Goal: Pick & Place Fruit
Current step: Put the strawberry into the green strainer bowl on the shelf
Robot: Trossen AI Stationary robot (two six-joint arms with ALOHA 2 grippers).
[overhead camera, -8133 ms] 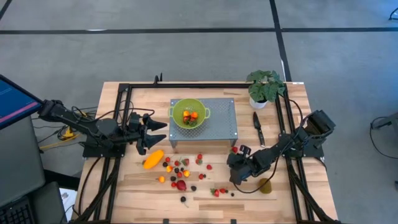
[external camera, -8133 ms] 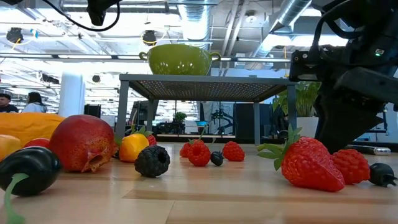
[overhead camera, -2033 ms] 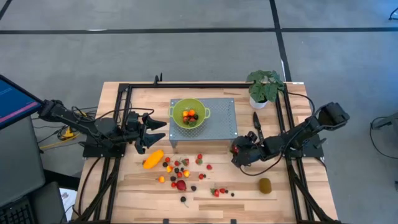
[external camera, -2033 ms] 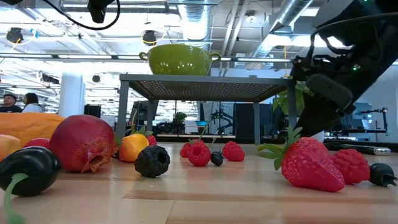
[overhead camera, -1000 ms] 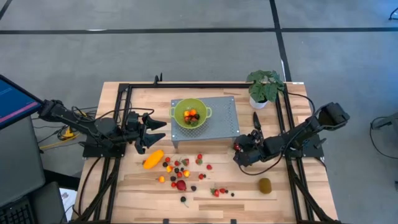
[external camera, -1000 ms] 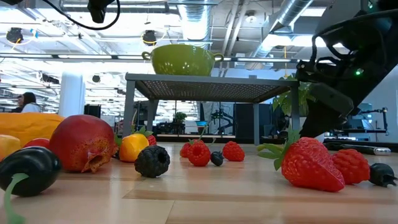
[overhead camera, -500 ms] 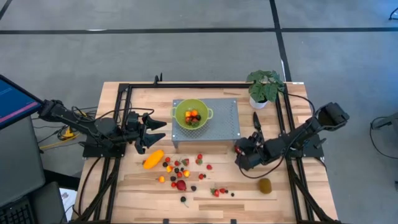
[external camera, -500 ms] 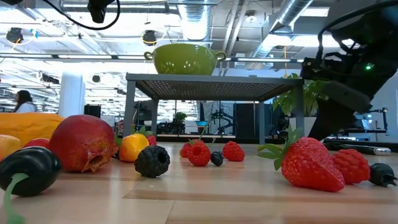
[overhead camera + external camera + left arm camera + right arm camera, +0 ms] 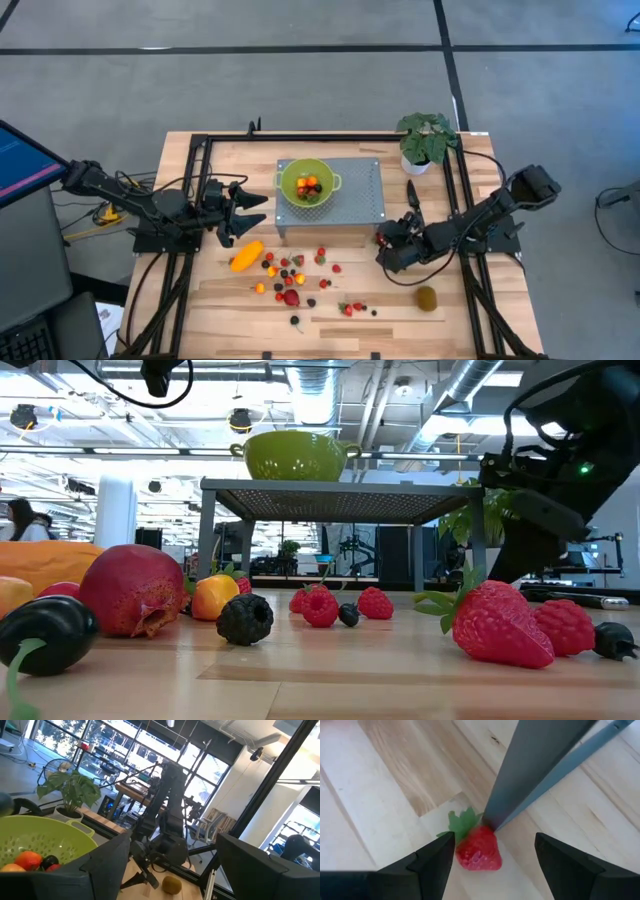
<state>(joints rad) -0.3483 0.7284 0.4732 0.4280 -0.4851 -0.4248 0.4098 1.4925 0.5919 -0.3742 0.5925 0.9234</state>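
Since eight seconds earlier, the right gripper (image 9: 383,243) has travelled from beside the kiwi (image 9: 427,297) to the front right leg of the stand (image 9: 360,200), and the stand with its colander (image 9: 307,183) is sitting slightly further right. Its two flat dark fingers (image 9: 432,862) are standing apart and empty, framing a strawberry (image 9: 479,849) with a pitted red skin and a green leafy cap. That strawberry is lying on the pale wood table (image 9: 470,320), touching the grey metal leg (image 9: 535,765).

The left gripper (image 9: 262,200) is hanging near the stand's left side, fingers apart, holding nothing.

Fruit is sitting in two places. A few orange and dark pieces are resting in the perforated green colander on the mesh-topped stand. Small berries (image 9: 290,270), a long orange fruit (image 9: 246,256) and a round red fruit (image 9: 291,297) are lying scattered on the table before the stand. The oval kiwi is lying apart, near the right edge.
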